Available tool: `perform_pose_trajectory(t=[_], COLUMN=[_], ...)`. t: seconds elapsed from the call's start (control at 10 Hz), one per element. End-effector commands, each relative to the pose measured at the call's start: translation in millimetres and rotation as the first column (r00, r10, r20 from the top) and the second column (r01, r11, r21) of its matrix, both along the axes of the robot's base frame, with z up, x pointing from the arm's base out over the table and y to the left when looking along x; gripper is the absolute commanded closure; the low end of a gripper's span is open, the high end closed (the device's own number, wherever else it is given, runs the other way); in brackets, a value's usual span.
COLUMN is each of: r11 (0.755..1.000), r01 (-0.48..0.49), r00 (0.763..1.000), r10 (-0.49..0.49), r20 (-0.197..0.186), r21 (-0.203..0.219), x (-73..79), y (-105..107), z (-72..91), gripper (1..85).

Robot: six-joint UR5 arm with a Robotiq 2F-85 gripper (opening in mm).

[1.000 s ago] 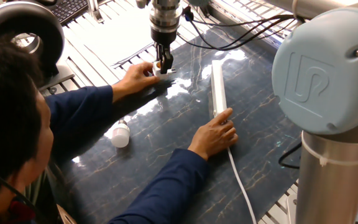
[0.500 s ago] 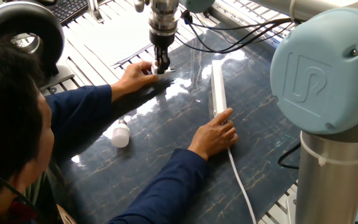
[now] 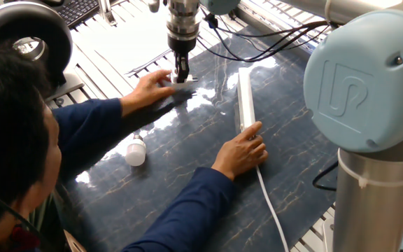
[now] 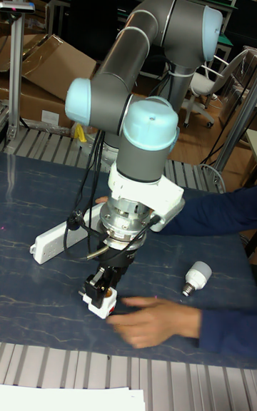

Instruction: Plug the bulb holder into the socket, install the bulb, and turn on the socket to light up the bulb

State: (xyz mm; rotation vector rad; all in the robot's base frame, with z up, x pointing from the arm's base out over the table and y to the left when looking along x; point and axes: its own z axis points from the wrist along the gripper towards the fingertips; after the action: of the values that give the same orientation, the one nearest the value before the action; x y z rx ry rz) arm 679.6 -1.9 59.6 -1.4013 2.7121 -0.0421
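White and cube-like, the bulb holder (image 4: 98,301) sat pinched in the robot's hand (image 4: 102,290), low over the table (image 3: 187,154). Grasping was under way; next it needed carrying to the socket (image 3: 245,100). The bulb (image 3: 136,151) lay apart.

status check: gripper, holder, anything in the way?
Gripper shut on bulb holder, low over mat. Person's hand right beside it. Bulb lying loose; other hand on socket.
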Motion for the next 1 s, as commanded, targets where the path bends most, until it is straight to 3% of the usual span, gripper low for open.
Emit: perform_pose_trajectory(t=[0.0, 0.4, 0.9], r11=[0.996, 0.978, 0.980], r01=[0.077, 0.183, 0.186], r00=[0.997, 0.983, 0.982], r10=[-0.076, -0.179, -0.184], r20=[-0.017, -0.051, -0.031], r21=[0.046, 0.095, 0.076], x=[-1.8, -13.9, -28.3], y=[5.6, -0.1, -30.0], z=[17.5, 19.8, 14.5], gripper=[84.7, 84.7, 84.7])
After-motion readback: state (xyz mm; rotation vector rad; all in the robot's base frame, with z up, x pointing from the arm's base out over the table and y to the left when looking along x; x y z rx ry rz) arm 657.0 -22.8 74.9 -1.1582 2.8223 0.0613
